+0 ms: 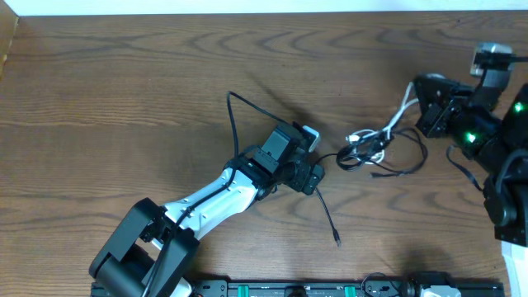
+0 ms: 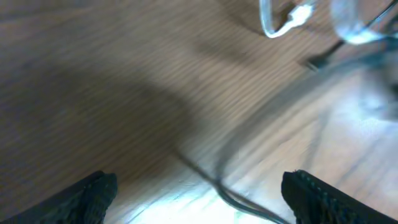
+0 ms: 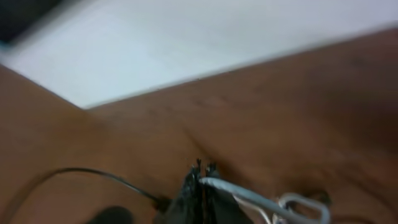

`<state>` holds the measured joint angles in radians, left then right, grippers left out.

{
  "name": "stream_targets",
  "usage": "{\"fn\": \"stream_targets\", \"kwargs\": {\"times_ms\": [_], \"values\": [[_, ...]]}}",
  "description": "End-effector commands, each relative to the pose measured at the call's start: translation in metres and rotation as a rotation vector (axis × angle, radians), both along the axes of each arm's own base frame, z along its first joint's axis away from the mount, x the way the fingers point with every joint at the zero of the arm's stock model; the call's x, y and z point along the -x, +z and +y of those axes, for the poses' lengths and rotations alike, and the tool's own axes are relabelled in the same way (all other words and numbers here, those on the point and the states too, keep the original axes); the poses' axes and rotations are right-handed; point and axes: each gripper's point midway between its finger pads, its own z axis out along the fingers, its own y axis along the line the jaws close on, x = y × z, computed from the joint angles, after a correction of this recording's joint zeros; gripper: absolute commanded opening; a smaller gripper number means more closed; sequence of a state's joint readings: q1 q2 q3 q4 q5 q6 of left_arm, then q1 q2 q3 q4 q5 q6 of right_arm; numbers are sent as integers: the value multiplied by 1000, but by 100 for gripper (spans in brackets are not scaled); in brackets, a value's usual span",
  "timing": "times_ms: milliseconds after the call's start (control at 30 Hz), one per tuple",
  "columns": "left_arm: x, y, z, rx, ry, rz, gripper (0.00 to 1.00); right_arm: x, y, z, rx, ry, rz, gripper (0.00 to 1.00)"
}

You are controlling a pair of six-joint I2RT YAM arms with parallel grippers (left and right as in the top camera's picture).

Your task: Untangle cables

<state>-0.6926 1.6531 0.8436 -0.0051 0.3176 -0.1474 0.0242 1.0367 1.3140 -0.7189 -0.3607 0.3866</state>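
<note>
From overhead, the left gripper [image 1: 313, 172] is hovering over the thin black flexible cable [image 1: 327, 216]; the looped black-and-white cable bundle [image 1: 367, 150] is lying between it and the right gripper [image 1: 419, 106]. At the left wrist, the fingers [image 2: 93, 193] are standing wide apart, with the black cable passing between them. At the right wrist, closed fingertips [image 3: 198, 186] are pinching the thin white flexible cable [image 3: 236, 190].

Right gripper [image 3: 203, 169]: fingers pressed together, pinching white cable [image 3: 249, 198] trailing to their right; black cable [image 3: 93, 172] arcs leftward over wooden table [image 3: 311, 112].

Overhead sharp, wrist views blurred, soft shadows
</note>
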Motion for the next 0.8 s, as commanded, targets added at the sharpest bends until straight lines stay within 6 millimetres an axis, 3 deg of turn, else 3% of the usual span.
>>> {"fn": "stream_targets", "kwargs": {"times_ms": [0, 167, 300, 433, 600, 767], "values": [[7, 38, -14, 144, -33, 5, 92, -13, -27, -15, 80, -62, 85, 1], [7, 85, -15, 223, -45, -93, 94, -15, -35, 0, 12, 10, 130, 1], [18, 102, -22, 241, -102, -147, 94, -14, -35, 4, -30, 15, 147, 1], [37, 98, -41, 205, -230, -216, 94, -10, -33, 14, -75, 62, 157, 1], [15, 76, -33, 56, -112, -299, 97, -8, -34, 18, -92, 79, 172, 1], [2, 62, -46, 89, -79, -293, 99, -12, -63, 7, -56, 14, 279, 5]]}}
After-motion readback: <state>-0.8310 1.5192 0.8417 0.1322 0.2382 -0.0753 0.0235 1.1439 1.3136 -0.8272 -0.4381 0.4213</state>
